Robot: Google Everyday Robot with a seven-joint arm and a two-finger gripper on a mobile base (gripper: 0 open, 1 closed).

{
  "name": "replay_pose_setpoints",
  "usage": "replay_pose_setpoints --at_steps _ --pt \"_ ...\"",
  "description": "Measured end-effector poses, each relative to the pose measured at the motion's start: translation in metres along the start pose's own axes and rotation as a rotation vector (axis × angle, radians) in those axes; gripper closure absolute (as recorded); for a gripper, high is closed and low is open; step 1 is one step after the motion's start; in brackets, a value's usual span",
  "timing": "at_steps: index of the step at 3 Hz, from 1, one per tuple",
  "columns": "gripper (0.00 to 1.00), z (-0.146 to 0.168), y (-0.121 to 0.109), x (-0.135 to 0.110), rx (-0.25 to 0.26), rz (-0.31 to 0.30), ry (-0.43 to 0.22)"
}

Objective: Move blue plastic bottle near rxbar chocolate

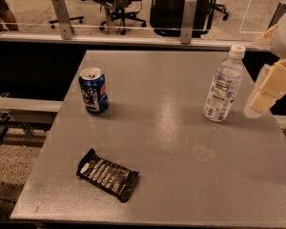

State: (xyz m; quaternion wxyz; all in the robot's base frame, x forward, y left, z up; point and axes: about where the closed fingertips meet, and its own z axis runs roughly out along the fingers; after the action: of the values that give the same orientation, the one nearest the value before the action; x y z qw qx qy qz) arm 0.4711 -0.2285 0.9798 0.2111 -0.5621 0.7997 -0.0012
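Observation:
The blue plastic bottle (222, 85) stands upright near the table's right edge, clear with a white cap and a white label. The rxbar chocolate (107, 174) lies flat near the front left of the table, in a black wrapper with white lettering. My gripper (269, 88) is at the right edge of the view, just right of the bottle and apart from it, pale and cream coloured, pointing down to the left.
A blue soda can (93, 90) stands upright at the left of the grey table (167, 147). A glass barrier with metal posts (188, 14) runs behind the table. Office chairs stand beyond it.

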Motion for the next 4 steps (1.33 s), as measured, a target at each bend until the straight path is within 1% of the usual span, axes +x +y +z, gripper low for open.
replay_pose_setpoints --at_steps 1,2,3,4 --pt "0.00 0.009 -0.018 0.005 -0.002 0.057 -0.062" --pt "0.00 0.022 -0.028 0.008 -0.020 0.112 -0.122" --pt "0.00 0.030 -0.033 0.006 -0.031 0.145 -0.174" --pt "0.00 0.038 -0.037 0.001 -0.036 0.159 -0.222"
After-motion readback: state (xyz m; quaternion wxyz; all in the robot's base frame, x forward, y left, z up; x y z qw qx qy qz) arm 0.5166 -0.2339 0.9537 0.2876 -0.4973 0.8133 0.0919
